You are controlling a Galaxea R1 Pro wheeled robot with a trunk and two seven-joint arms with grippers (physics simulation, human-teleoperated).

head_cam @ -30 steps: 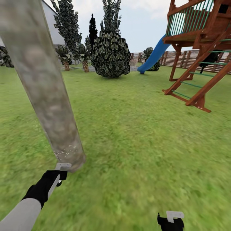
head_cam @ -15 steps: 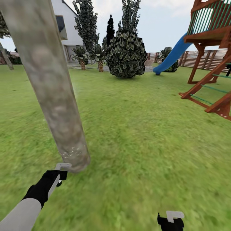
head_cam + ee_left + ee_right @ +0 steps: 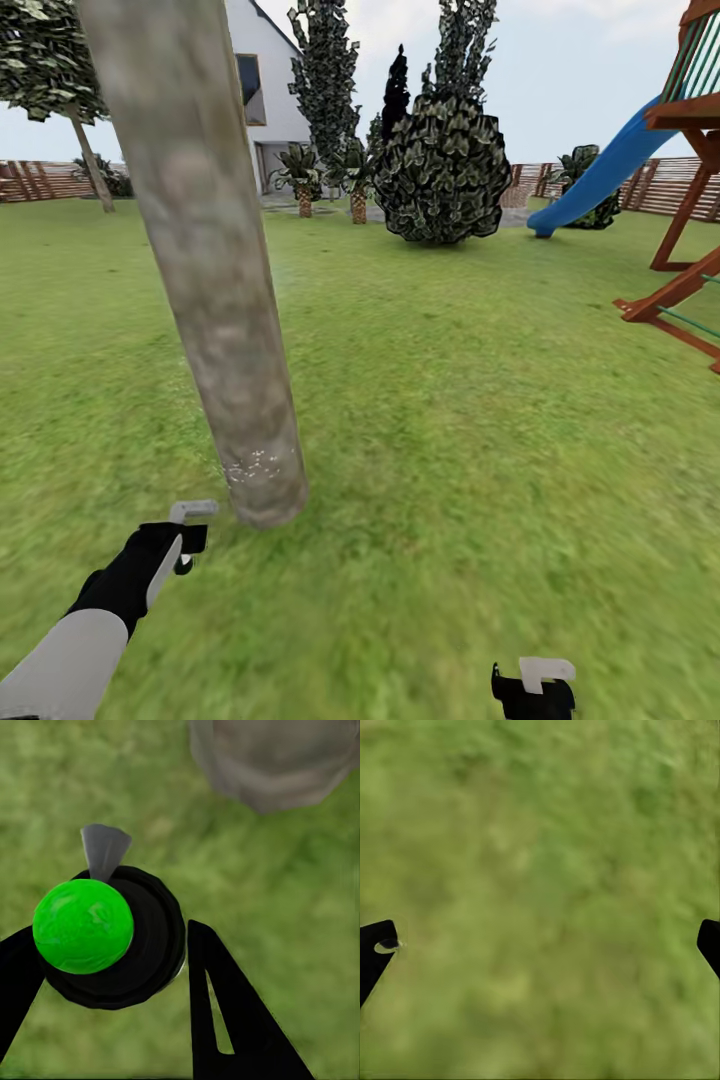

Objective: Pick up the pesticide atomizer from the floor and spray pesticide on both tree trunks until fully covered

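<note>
Here the pesticide atomizer (image 3: 105,937) nozzle points past the trunk (image 3: 225,300), to its left.

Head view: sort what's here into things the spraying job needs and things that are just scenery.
Belongs to the job:
- pesticide atomizer, gripped in the left hand
- pale tree trunk, close ahead of that hand
- right hand, open over grass

Just scenery:
- blue slide
- wooden play frame
- dark round bush
- white house

left arm (image 3: 70,650) reaching forward, left gripper (image 3: 112,945) clamped (holding something), right gripper (image 3: 540,945) spread
</note>
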